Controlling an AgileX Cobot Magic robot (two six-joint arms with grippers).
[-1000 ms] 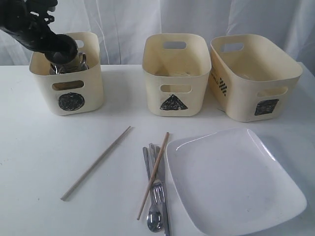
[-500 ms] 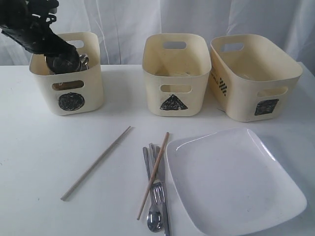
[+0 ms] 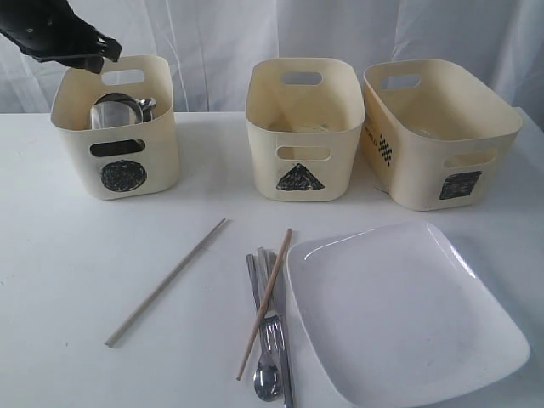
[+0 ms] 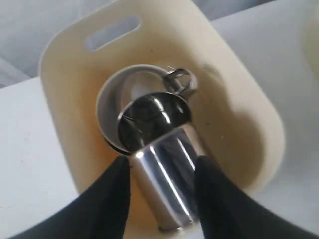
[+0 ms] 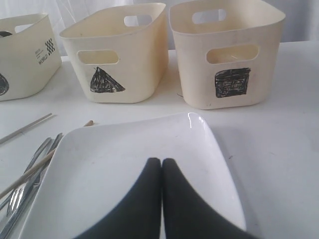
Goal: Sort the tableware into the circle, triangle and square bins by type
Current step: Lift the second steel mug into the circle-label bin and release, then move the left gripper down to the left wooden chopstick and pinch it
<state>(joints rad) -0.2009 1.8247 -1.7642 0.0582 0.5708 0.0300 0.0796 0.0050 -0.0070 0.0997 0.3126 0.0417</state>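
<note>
Left pincer (image 4: 162,167) open, upper left, over the cream plastic circle-marked tub (image 3: 155,140), steel handled cup (image 3: 115,113) inside. Right pincer (image 5: 161,165) closed above the large white square plate (image 5: 114,149)

A steel cup (image 3: 116,111) lies in the circle bin (image 3: 155,161), left of the triangle bin (image 3: 263,144).

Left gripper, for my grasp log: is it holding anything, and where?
Nothing: the left gripper hangs open over the steel cup resting in the circle bin.
</note>
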